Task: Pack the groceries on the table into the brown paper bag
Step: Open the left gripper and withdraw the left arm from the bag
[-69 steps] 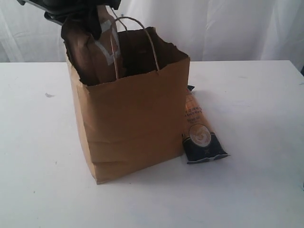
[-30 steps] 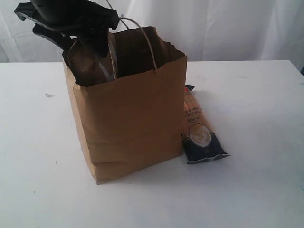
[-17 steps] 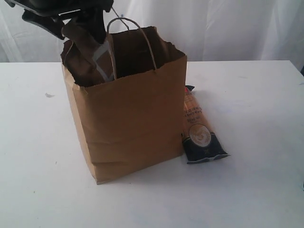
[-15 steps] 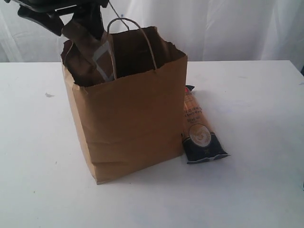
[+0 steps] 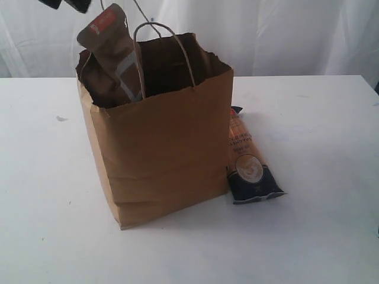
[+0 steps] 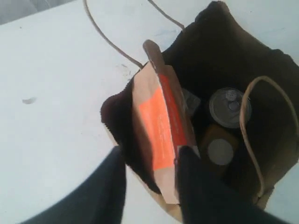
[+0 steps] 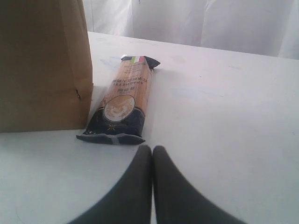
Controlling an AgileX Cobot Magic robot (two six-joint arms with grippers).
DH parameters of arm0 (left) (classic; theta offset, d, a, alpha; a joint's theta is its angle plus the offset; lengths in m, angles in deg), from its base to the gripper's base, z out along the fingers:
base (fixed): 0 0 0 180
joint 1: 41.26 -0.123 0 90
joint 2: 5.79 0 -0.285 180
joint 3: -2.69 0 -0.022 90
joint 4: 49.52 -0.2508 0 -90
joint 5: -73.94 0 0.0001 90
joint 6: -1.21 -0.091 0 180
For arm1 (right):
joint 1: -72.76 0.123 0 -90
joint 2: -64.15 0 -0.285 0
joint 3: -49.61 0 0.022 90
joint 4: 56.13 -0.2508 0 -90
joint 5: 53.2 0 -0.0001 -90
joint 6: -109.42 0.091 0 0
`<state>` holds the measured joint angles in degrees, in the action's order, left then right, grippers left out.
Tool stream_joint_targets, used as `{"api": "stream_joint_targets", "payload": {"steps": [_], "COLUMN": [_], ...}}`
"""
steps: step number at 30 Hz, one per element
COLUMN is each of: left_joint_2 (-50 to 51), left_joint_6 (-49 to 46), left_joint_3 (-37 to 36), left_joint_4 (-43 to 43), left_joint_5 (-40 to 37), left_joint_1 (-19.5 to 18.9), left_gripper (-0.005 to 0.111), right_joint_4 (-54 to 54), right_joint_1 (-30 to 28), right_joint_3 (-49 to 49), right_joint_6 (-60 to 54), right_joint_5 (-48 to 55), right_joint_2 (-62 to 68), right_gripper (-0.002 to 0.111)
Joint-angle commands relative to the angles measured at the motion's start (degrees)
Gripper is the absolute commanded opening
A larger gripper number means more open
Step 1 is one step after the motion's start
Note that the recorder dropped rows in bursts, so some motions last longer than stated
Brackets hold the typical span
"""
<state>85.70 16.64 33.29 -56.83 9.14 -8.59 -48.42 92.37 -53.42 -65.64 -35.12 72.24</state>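
Brown paper bag [image 5: 166, 160] on table [image 5: 314, 118], dark-brown pouch [image 5: 109, 41] poking from its left side, left gripper [image 6: 153, 156] spread above it, long orange-navy packet [image 5: 247, 160] just right, right gripper [image 7: 152, 150] pressed together.

Paper bag [image 5: 166, 148]: frontal, overhead, sidelong views
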Motion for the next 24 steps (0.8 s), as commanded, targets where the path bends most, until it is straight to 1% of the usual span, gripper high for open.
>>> {"api": "stream_joint_targets", "payload": {"steps": [1,2,3,8,11,13,16,24], "left_joint_2": [-4.10,-4.89,-5.67,-9.42,-12.88,-15.51,-20.48,-35.54], "left_joint_6": [-2.39,-3.49,-4.24,-5.05,-4.83,-3.71,-3.35,-1.82], "left_joint_3": [0.30,0.18,0.18,-0.07,-2.99,-6.00,-13.33,-37.35], "left_joint_4": [-1.42,-1.42,-1.52,-1.52,-1.52,-1.52,-0.50,2.76], "left_joint_5": [-5.16,-5.16,-5.16,-5.16,-5.16,-3.64,-0.19,13.39], "left_joint_1": [0.02,0.02,0.02,0.02,0.02,0.02,0.02,0.02], "left_gripper": [0.010,0.003,0.000,0.000,0.000,0.000,0.000,0.000], "right_joint_4": [0.18,0.18,0.18,0.18,0.18,0.18,0.18,0.18], "right_joint_1": [-0.23,-0.23,-0.23,-0.23,-0.23,-0.23,-0.23,-0.23], "right_joint_3": [0.25,0.25,0.25,0.25,0.25,0.25,0.25,0.25], "right_joint_6": [0.27,0.27,0.27,0.27,0.27,0.27,0.27,0.27], "right_joint_5": [-0.18,-0.18,-0.18,0.09,0.09,0.15,0.03,0.03], "right_joint_2": [-0.30,-0.30,-0.30,-0.30,-0.30,-0.30,-0.30,-0.30], "right_gripper": [0.000,0.000,0.000,0.000,0.000,0.000,0.000,0.000]}}
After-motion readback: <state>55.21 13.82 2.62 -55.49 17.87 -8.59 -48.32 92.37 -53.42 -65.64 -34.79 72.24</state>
